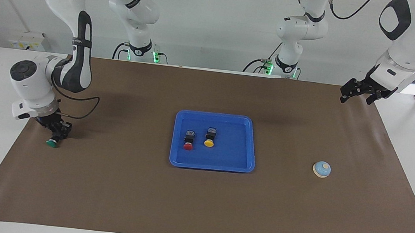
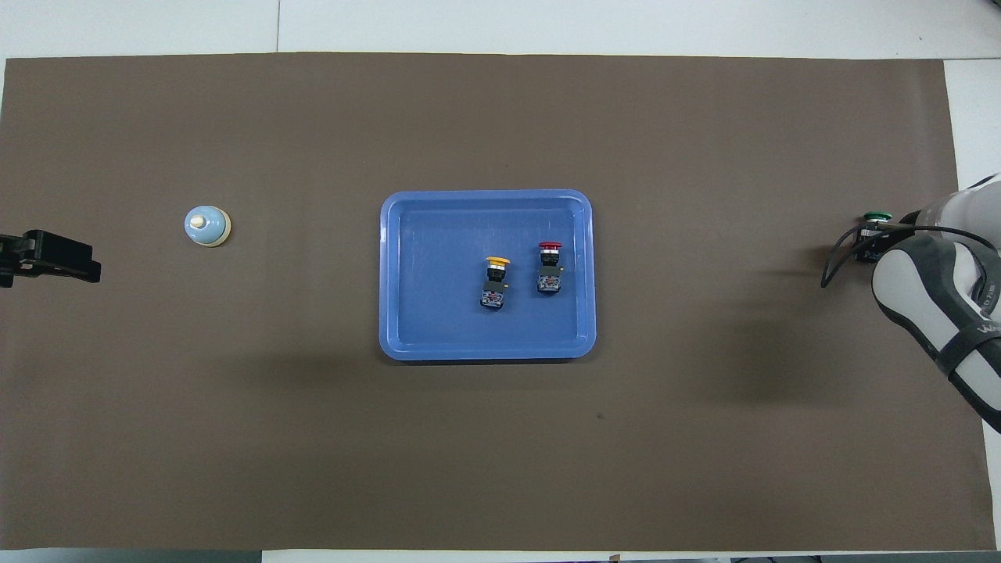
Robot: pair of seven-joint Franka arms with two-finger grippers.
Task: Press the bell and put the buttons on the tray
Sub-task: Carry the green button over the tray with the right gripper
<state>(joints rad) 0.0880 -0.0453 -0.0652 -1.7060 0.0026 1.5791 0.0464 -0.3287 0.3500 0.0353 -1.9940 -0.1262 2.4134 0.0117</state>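
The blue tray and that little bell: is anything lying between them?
Nothing: between the tray and the bell there is only bare brown mat, in both views.

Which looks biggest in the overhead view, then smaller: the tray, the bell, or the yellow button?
1. Blue tray, by far the largest.
2. and 3. Bell and yellow button look about alike: the bell is round and wider, the button lies longer and narrower, so they are not ranked.

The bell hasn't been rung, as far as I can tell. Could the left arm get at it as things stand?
Probably yes. The bell sits alone on the mat at the left arm's end, knob up, nothing near it. The left pincer hangs open above that end.
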